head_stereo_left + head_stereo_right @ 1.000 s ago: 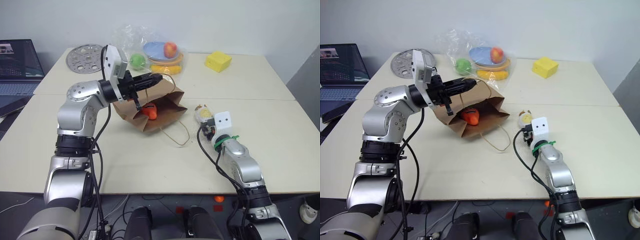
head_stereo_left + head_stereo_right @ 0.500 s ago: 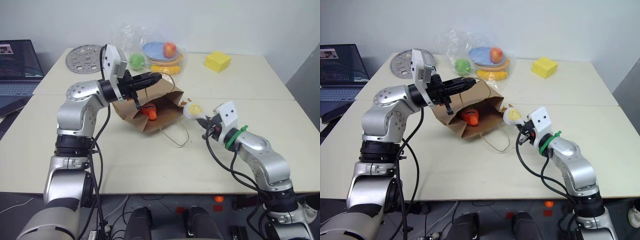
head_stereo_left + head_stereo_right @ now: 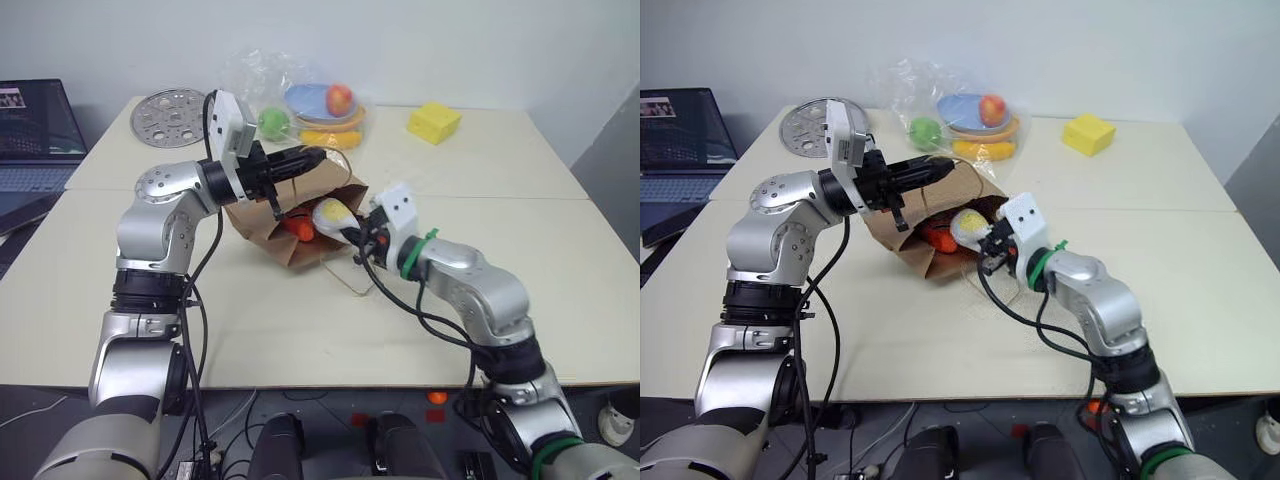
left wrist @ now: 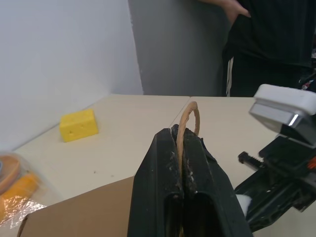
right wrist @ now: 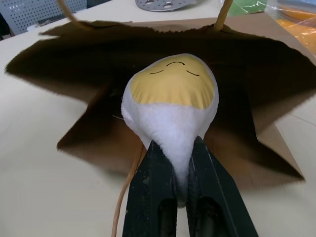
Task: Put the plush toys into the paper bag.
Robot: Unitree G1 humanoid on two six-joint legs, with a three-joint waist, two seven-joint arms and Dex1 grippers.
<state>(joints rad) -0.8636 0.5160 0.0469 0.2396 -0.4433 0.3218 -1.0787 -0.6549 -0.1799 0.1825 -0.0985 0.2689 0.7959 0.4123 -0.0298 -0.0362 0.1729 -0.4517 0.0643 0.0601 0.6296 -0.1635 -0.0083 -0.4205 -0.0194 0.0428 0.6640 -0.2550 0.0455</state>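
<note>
Two plush toys were counted: one white-cream toy [image 5: 170, 106] with a yellow face patch, pinched by its lower end in the clenched right gripper [image 5: 174, 163] and held at the mouth of the paper bag [image 3: 262, 222]; one orange carrot [image 3: 301, 226] already inside the bag, mostly hidden by the bag's wall and by the white toy, its green top not discernible. One paper bag, brown, lay on its side on the table [image 3: 300, 320] with its mouth toward the right arm; its dark interior gave no detail. Two loop handles: one upper handle [image 4: 188, 114] clamped between the closed fingers of the left gripper [image 3: 312, 156], which held the mouth up; one lower handle [image 3: 350, 283] lying on the tabletop, partly covered by the right arm. Further off stood one yellow foam block [image 3: 434, 122], one clear plastic bag of fruit [image 3: 300, 100], one perforated metal disc [image 3: 167, 117], and one laptop [image 3: 35, 135] cut off by the frame edge. One person in dark clothing [image 4: 266, 44] appeared partly in the left wrist view.
</note>
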